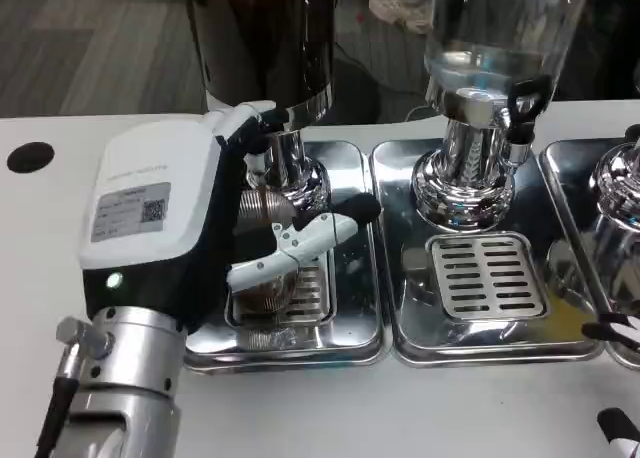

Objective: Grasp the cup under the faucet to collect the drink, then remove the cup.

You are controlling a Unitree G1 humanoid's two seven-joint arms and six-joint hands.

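Note:
A ribbed brownish cup (264, 212) stands on the drip grate of the left steel tray (300, 354), below the chrome base of the dark-liquid dispenser (262, 38). My left hand (190, 218) is large in the foreground and is up at the dispenser's tap, above the cup. Its white and black fingers (300, 240) curl across my view of the cup, and another finger reaches over the top near the faucet (262, 128). The hand hides much of the cup. Only the black and white fingertips of my right hand (615, 378) show, at the bottom right edge, and its pose is unclear.
A second dispenser (480, 58) with a clear tank and a black tap (525, 103) stands on the middle tray (490, 354), which has a slotted grate (487, 275). A third chrome base (618, 183) sits at the far right. A black dot (30, 156) marks the white table.

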